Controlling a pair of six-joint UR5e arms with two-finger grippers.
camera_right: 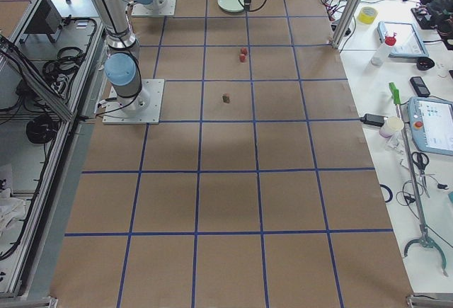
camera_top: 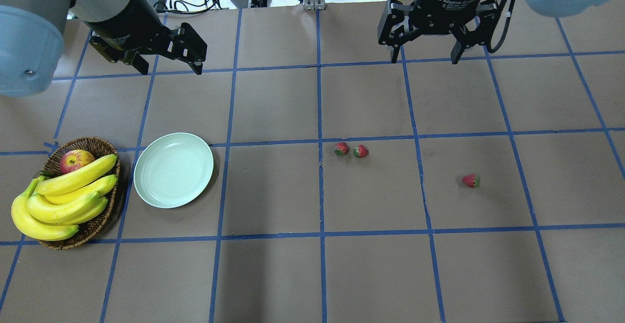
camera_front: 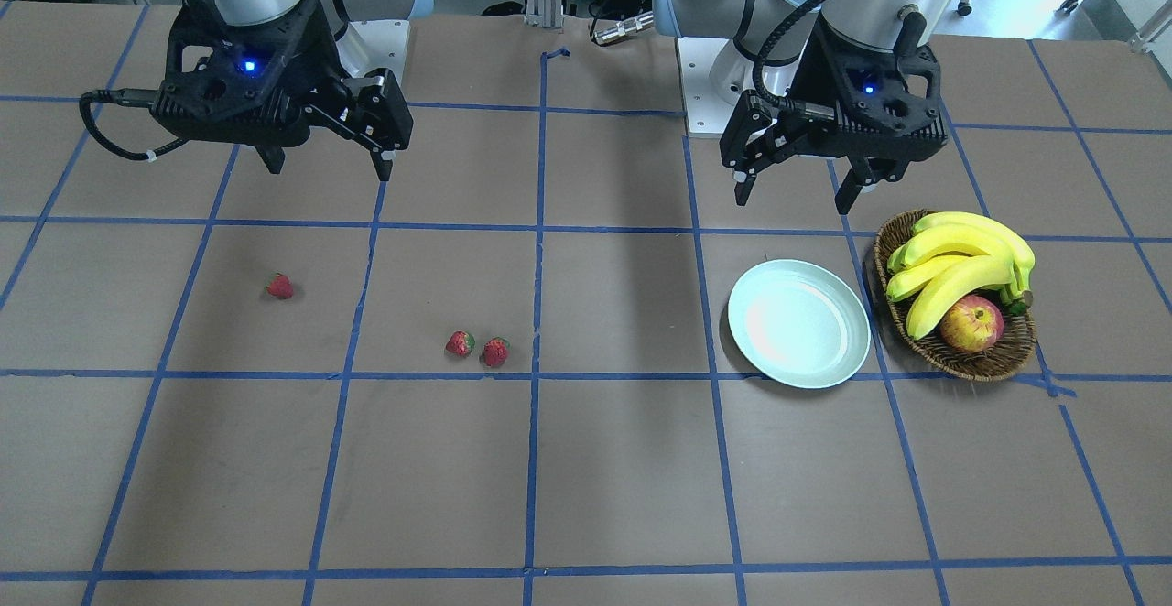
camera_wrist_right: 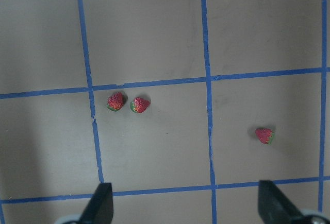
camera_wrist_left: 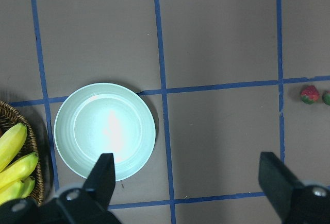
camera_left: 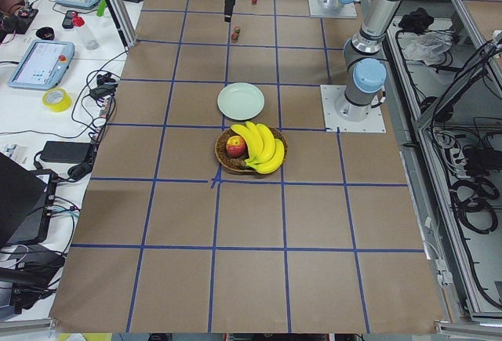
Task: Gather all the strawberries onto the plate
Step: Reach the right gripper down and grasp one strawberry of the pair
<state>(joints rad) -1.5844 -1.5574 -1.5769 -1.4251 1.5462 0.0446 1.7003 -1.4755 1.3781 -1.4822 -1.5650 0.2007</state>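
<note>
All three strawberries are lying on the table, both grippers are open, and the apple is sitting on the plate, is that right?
Not quite: the apple is not on the plate but in the wicker basket beside the bananas, as the overhead exterior view shows. The three strawberries do lie on the table, and the left gripper and right gripper are both open.

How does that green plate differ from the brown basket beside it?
The plate is smooth, glossy pale mint; the basket is rough brown wicker. The plate is empty; the basket holds bananas and an apple. The plate is shallow; the basket has higher walls. The plate is round; the basket is oval and longer.
</note>
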